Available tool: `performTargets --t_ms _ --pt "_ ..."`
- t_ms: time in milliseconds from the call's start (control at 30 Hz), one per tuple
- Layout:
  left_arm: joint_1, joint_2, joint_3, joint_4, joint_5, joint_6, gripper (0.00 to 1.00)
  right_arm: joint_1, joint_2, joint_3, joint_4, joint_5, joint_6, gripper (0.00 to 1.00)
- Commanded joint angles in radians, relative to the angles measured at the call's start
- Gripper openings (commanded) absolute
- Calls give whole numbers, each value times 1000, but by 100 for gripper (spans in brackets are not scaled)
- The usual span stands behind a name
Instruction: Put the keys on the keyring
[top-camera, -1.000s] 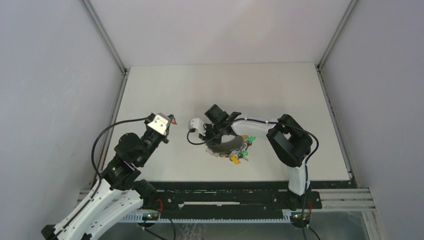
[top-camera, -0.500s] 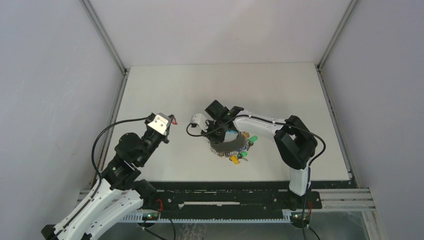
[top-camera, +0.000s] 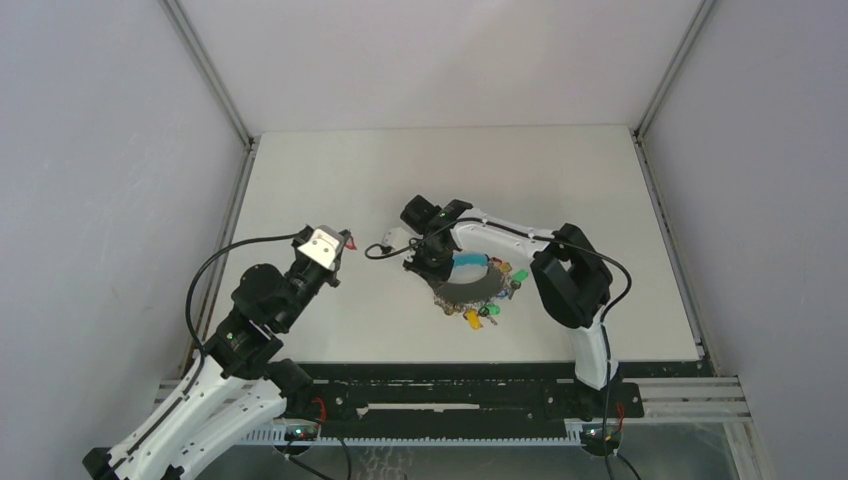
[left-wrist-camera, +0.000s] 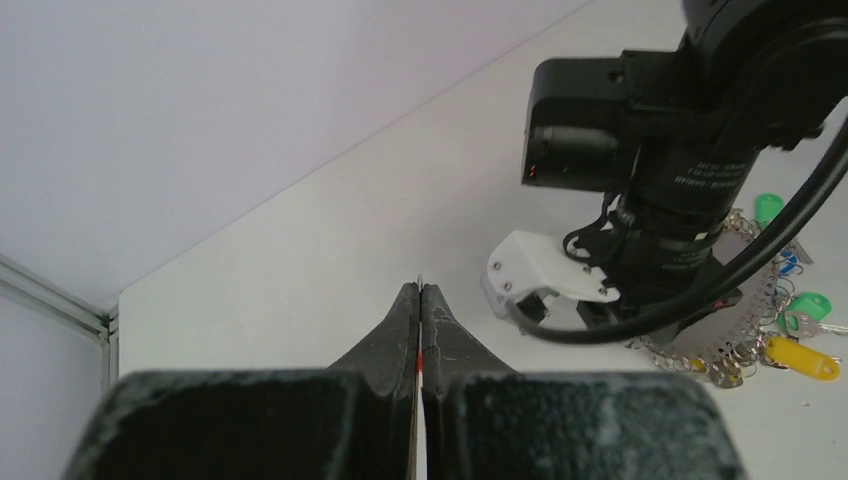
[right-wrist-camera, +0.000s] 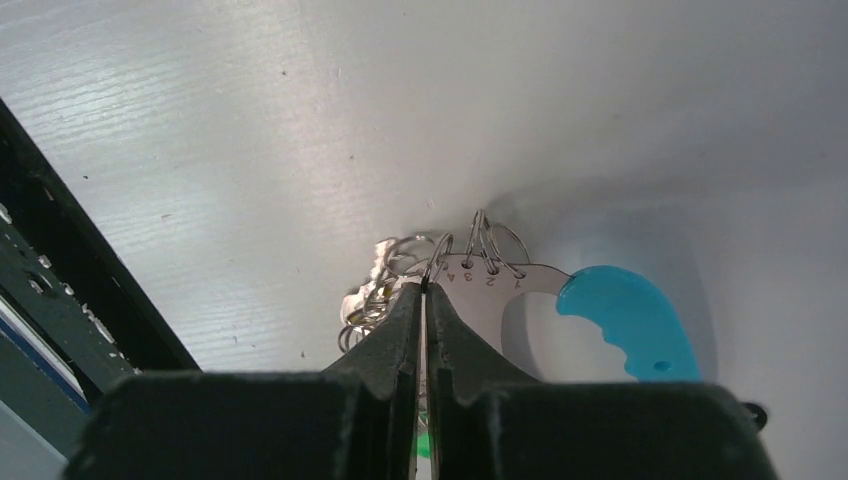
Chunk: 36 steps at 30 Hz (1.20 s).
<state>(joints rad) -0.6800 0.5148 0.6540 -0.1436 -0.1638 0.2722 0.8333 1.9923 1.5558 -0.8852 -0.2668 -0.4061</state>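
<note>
My left gripper (top-camera: 342, 244) is shut on the key with the red tag (top-camera: 348, 241) and holds it above the table, left of the keyring. In the left wrist view only a red sliver (left-wrist-camera: 419, 362) shows between the closed fingers (left-wrist-camera: 405, 320). The keyring (top-camera: 472, 291) lies mid-table, with a light-blue band (top-camera: 467, 265) on its far side and several coloured tags on its near and right sides. My right gripper (top-camera: 438, 268) is shut on the ring's rim. In the right wrist view its fingertips (right-wrist-camera: 424, 289) pinch the numbered metal plate (right-wrist-camera: 500, 300) beside the blue band (right-wrist-camera: 625, 322).
The white table (top-camera: 400, 170) has grey walls on both sides and a black rail (top-camera: 450, 385) at the near edge. The right arm's wrist and its cable (left-wrist-camera: 690, 300) stand between the left gripper and the keyring's tags (left-wrist-camera: 800, 357).
The right wrist has turned and pulled the keyring slightly right, still holding its rim. The left arm with the red-tagged key has not moved.
</note>
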Motion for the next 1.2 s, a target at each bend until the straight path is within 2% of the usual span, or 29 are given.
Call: performTargets --t_ms 0,367,667,867,1167 --pt "5 6 -4 27 15 -17 0 29 57 84 -78 41 -9 0" --pt "7 4 -1 22 13 -16 0 71 161 234 -149 73 -43 0" --pt "5 -7 -4 27 9 -17 0 78 128 217 -59 59 -32 7" --pt "5 -18 -8 34 6 -18 0 68 0 81 90 22 -11 12" --pt "6 -19 -11 40 10 -18 0 10 -298 -367 548 -72 -30 14"
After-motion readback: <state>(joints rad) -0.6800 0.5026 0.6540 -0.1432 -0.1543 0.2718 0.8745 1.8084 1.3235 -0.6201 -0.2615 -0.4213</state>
